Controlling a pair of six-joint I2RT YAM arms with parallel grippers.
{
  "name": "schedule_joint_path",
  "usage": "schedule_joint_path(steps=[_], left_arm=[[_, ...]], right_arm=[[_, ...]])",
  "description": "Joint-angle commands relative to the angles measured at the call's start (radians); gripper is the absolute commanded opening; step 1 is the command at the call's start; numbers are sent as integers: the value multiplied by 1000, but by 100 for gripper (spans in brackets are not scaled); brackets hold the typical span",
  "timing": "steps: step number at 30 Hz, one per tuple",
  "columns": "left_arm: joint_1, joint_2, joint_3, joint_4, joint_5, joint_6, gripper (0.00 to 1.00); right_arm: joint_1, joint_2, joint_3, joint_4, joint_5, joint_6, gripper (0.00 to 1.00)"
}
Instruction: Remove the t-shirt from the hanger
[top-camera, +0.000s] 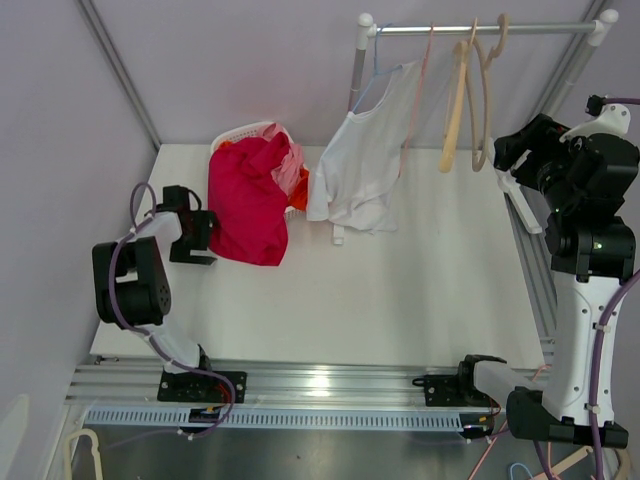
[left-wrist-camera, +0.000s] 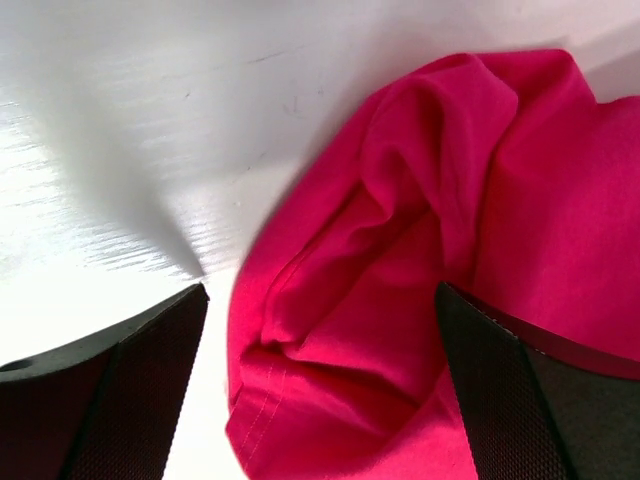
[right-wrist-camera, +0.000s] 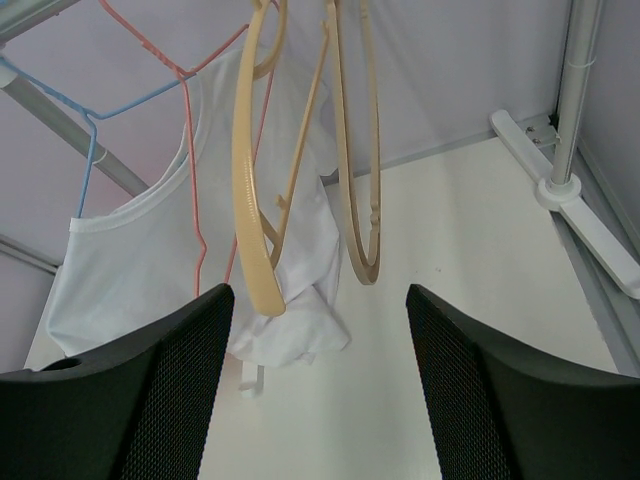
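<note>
The white t-shirt (top-camera: 358, 165) is hanging from the blue hanger (right-wrist-camera: 135, 100), a thin wire type hooked at the left end of the rail (top-camera: 480, 28). The neckline is sitting skewed on the wire and the body is drooping in folds, with the bunched hem nearing the worktop (top-camera: 430, 290); contact cannot be confirmed. A pink hanger (top-camera: 419, 85) is hanging against the shirt. A red t-shirt (top-camera: 248, 205) is lying crumpled, spilling from a basket (top-camera: 245, 130) onto the worktop.
</note>
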Motion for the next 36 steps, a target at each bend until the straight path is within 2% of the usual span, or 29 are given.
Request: schedule_joint_path(steps=[1, 3, 8, 12, 14, 16, 18, 22, 25, 30, 33, 34, 36], left_arm=[[7, 52, 89, -69, -18, -19, 99], [7, 98, 123, -142, -9, -15, 95], [1, 208, 371, -331, -23, 43, 94], [-7, 287, 511, -505, -83, 77, 95], [-14, 317, 560, -537, -118, 83, 90], [-16, 333, 568, -550, -124, 82, 84], [-16, 339, 558, -546, -124, 83, 83], [-27, 315, 487, -509, -175, 39, 88], [-30, 305, 459, -481, -162, 40, 92], [-51, 400, 629, -636, -236, 82, 90], [-65, 466, 723, -710, -233, 91, 90], [-68, 480, 770, -722, -231, 96, 87], [-69, 500, 789, -748, -234, 103, 85]], right_arm=[[6, -19, 8, 33, -17, 0, 74], [4, -22, 8, 36, -17, -3, 74], [4, -33, -3, 50, -25, -3, 75], [3, -32, -7, 62, -35, 5, 75], [3, -30, -13, 71, -45, 11, 75], [3, -32, -20, 81, -57, 17, 75], [3, -30, -20, 82, -61, 18, 75], [3, -35, -20, 79, -71, 18, 75], [3, -39, -21, 76, -72, 17, 76], [3, -45, -21, 78, -84, 20, 76], [1, -53, -21, 84, -91, 23, 77], [1, -56, -20, 84, -91, 23, 77], [1, -59, -20, 85, -92, 23, 77]])
